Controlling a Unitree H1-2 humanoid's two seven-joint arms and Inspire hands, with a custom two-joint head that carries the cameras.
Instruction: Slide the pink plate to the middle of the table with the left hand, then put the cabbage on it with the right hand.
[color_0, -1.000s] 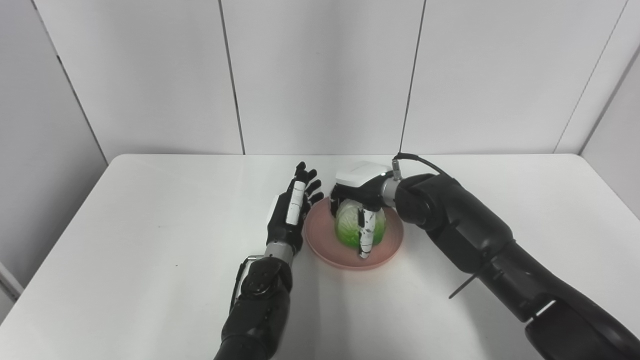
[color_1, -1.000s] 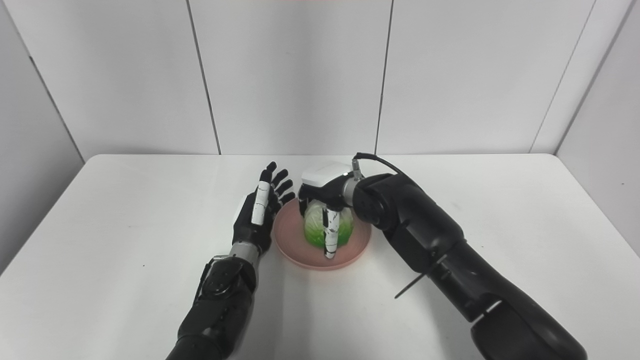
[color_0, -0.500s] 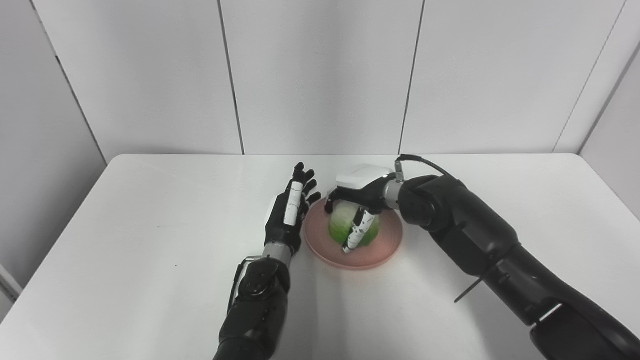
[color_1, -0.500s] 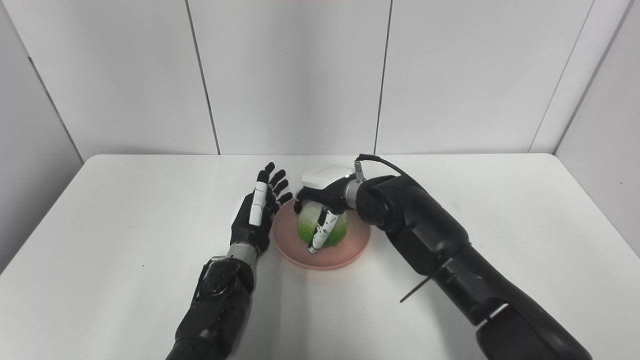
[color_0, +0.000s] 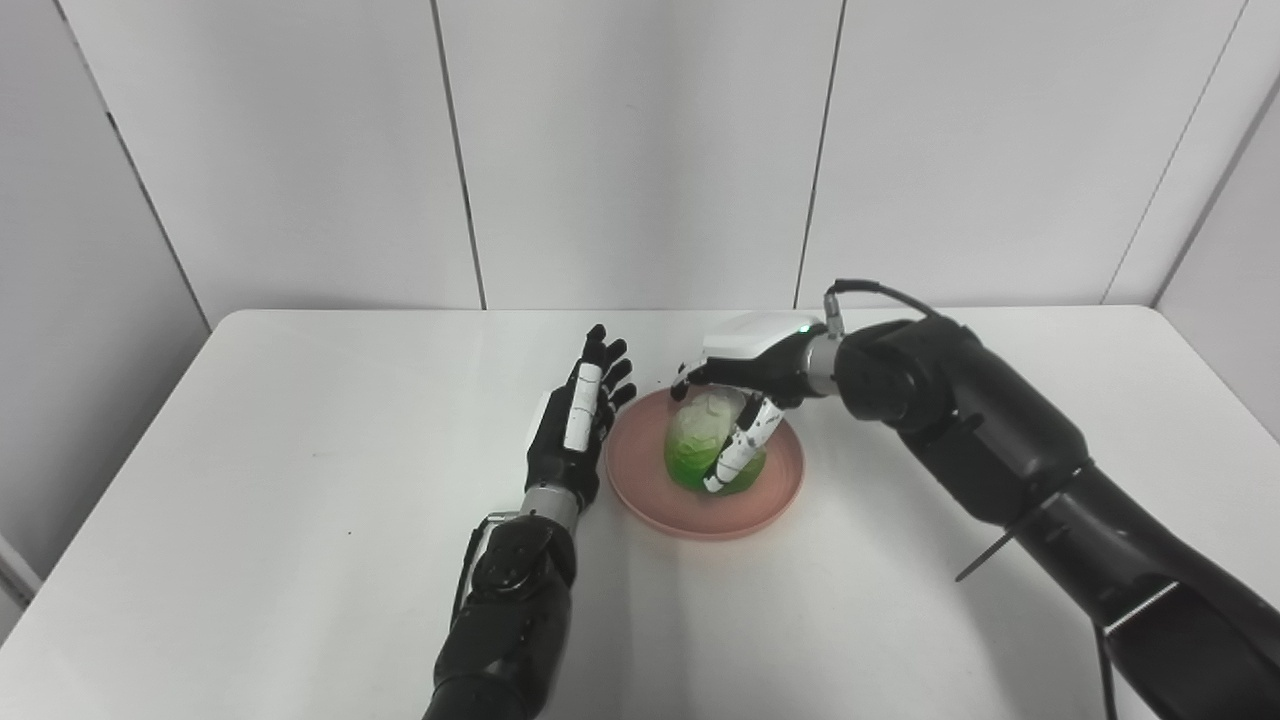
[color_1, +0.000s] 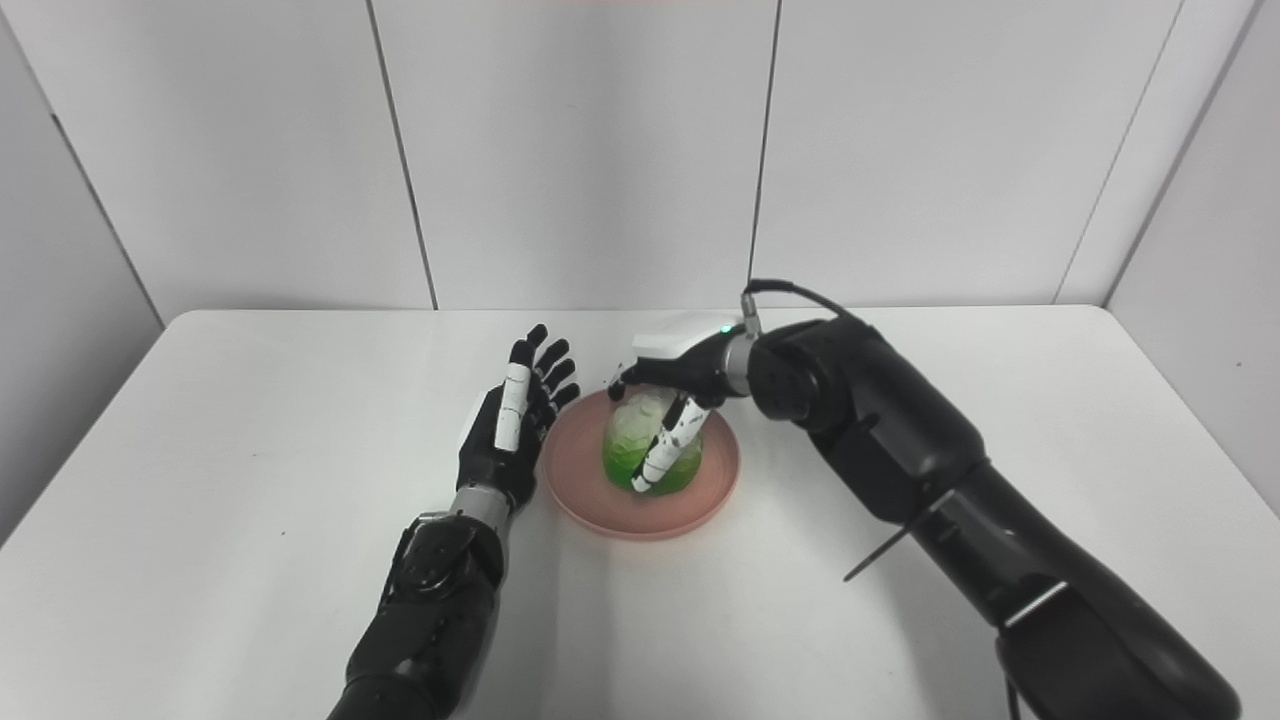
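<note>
The pink plate (color_0: 640, 498) lies near the middle of the white table (color_0: 300, 450). The green cabbage (color_0: 698, 447) rests on it, close to the plate's centre. My right hand (color_0: 748, 378) hovers over the cabbage's far right side with its fingers spread. Its thumb (color_0: 735, 452) slants down along the cabbage's front and seems to touch it; the other fingers are off it. My left hand (color_0: 572, 428) is open and upright, edge-on just left of the plate's rim, holding nothing.
The table's back edge meets grey wall panels. My right forearm (color_0: 1000, 450) crosses the table's right side, and my left forearm (color_0: 510, 600) comes in from the front edge.
The right hand has loosened its fingers off the cabbage and drawn up and to the right. The cabbage now rests on the plate. The left hand has stayed in place.
</note>
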